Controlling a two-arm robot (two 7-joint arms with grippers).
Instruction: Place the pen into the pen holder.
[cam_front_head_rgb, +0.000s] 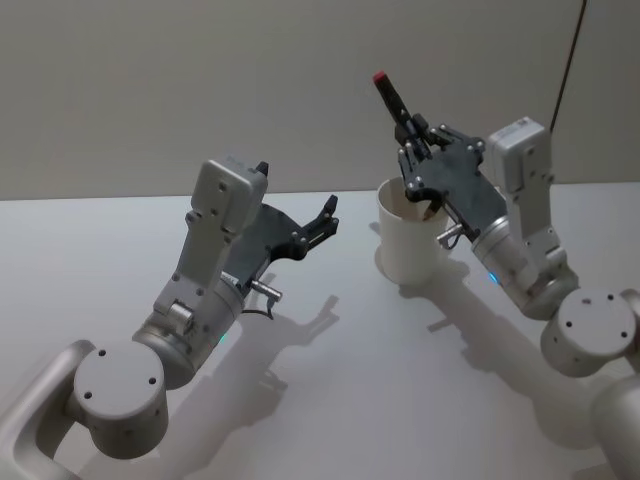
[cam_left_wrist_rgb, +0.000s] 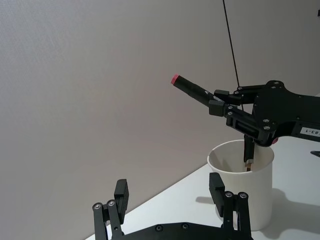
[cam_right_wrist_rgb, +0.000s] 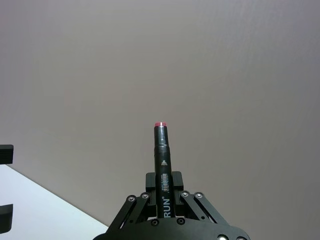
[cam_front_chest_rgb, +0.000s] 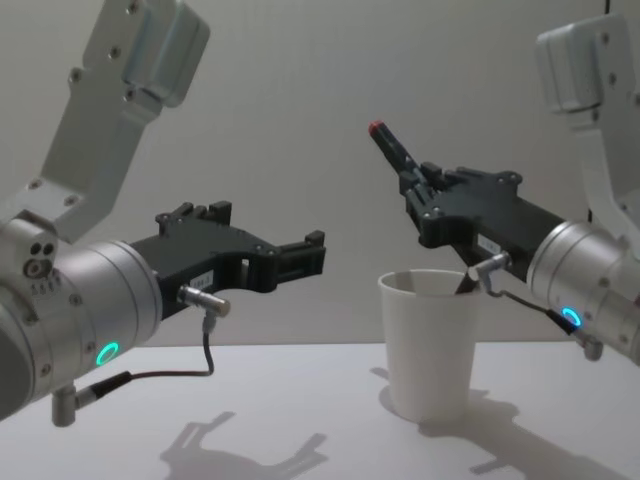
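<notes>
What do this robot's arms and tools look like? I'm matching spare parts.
Both arms are silver-grey with round joints and boxy pale wrist housings. Each glows a small cyan ring light and carries a thin dark cable on a metal plug. The left tool and right tool are black, bolted linkage fingers.

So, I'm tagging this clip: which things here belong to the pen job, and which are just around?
Part of the job:
pen, clamped in the right gripper, lower end above the cup
pen holder, a white paper cup

Just around:
left gripper, open, holding nothing
table
cable on the wall
</notes>
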